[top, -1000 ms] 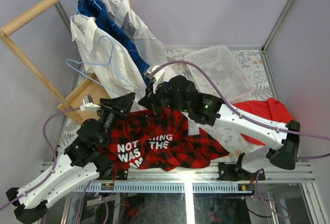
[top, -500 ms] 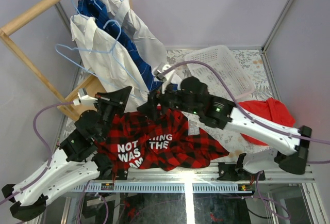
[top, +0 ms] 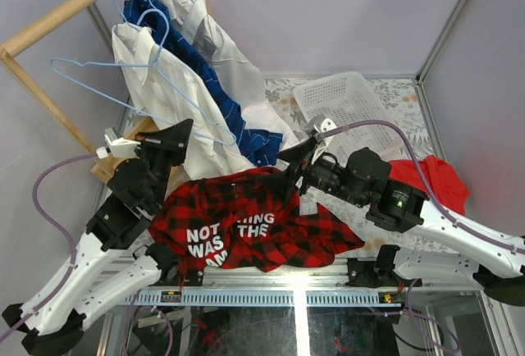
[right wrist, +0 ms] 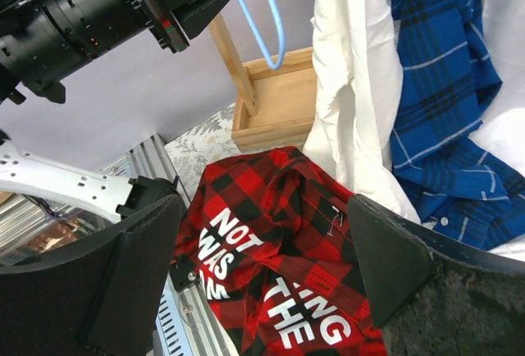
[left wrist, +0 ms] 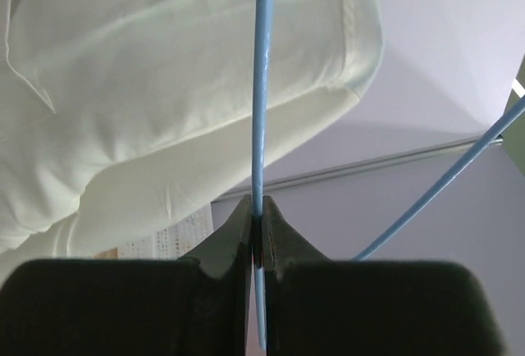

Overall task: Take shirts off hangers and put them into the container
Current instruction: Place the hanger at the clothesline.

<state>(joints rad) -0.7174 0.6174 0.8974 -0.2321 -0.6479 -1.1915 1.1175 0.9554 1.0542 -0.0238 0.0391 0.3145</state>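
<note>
The red-and-black plaid shirt (top: 254, 225) (right wrist: 279, 257) lies crumpled on the table's near edge, off its hanger. My left gripper (top: 170, 138) (left wrist: 257, 216) is shut on the wire of a bare light-blue hanger (top: 123, 67) (left wrist: 261, 85) and holds it up beside the rack. My right gripper (top: 289, 174) (right wrist: 262, 266) is open above the plaid shirt, with nothing between its fingers. A white shirt (top: 176, 93) (left wrist: 164, 85) (right wrist: 353, 85), a dark blue checked shirt (top: 209, 77) (right wrist: 443, 85) and another white shirt (top: 217, 32) hang on the rack. The white basket (top: 349, 110) stands at the back right.
The wooden rack (top: 57, 24) with its base box (right wrist: 275, 102) stands at the left. A plain red cloth (top: 435, 180) lies at the right, partly under the right arm. The left arm (right wrist: 90, 20) reaches across the top left of the right wrist view.
My left gripper closed on the hanger wire and carried the hanger up and to the left. My right gripper opened, let go of the hanger and drew back to the right.
</note>
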